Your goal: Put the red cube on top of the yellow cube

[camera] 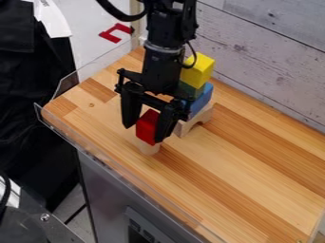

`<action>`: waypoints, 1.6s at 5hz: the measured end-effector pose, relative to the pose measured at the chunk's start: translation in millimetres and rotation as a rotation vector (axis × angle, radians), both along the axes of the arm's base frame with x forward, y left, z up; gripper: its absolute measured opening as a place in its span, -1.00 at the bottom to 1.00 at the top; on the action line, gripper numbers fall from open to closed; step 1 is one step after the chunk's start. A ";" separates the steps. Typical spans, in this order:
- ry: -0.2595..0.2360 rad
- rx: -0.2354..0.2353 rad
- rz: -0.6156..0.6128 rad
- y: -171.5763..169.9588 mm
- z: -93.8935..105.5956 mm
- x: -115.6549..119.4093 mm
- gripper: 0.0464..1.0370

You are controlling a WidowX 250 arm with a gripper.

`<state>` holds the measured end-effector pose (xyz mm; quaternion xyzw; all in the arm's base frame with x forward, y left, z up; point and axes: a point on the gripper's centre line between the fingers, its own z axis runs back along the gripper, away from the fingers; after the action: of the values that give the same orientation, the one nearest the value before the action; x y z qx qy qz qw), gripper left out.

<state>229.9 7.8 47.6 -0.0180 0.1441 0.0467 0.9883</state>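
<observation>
The black gripper [145, 132] hangs over the left part of the wooden surface, around the red cube [147, 126]. The cube stands tilted in this view, directly above a small pale wooden cylinder [149, 148]; whether the two touch I cannot tell. Behind and to the right, the yellow cube [198, 70] tops a stack, above a dark green block [190, 90] that the arm partly covers. Whether the gripper holds the red cube is unclear.
The stack also has a blue block [201, 100] and a pale wooden arch [194, 121] low down. A clear plastic rim [105, 159] borders the wooden table [234, 156]; a whitish plank wall [266, 57] rises behind.
</observation>
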 end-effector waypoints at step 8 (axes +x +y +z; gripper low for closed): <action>-0.243 -0.038 -0.042 4.2 150.1 53.2 -0.04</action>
<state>283.1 12.0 197.7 -0.0392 0.0244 0.0207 0.9987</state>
